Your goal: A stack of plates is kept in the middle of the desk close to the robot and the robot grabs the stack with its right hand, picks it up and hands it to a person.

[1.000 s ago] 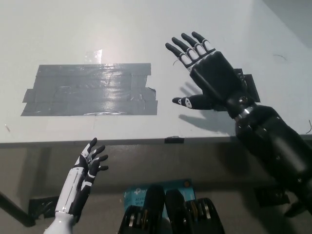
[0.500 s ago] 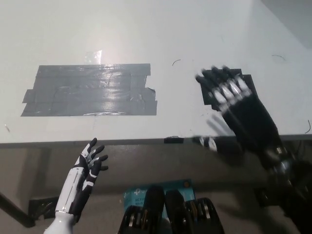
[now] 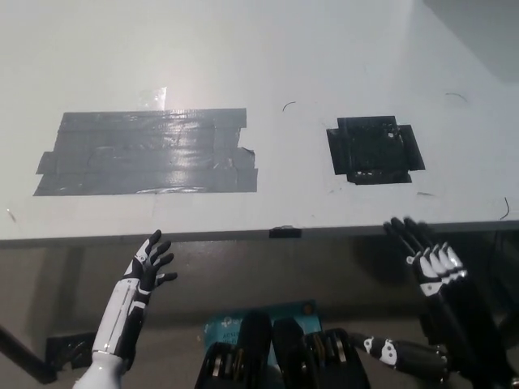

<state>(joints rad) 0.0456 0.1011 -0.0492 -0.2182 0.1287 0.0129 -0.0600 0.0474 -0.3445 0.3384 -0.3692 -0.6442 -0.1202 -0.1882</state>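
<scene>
Head view shows the right hand (image 3: 438,279) below the near edge of the desk (image 3: 268,49), at the lower right, its fingers (image 3: 405,235) spread apart and pointing up toward the desk edge, holding nothing. Pale bands cross the fingers where they meet the black back of the hand, and the thumb juts off to the left lower down, by the bottom edge of the picture. The black arm runs from the hand down to the lower right corner.

At the lower left, the left hand (image 3: 148,269) also hangs below the desk edge, fingers fanned apart and empty, its white forearm slanting down to the bottom of the picture.

No stack of plates shows anywhere on the desk or in either hand. On the white desk top lies a wide patch of grey tape (image 3: 146,151) toward the left, made of overlapping strips, shiny with glare. Well apart from it, to the right, sits a smaller black square of tape (image 3: 373,150), above the right hand. A small dark tab (image 3: 280,232) sits on the near edge of the desk between the two hands.
</scene>
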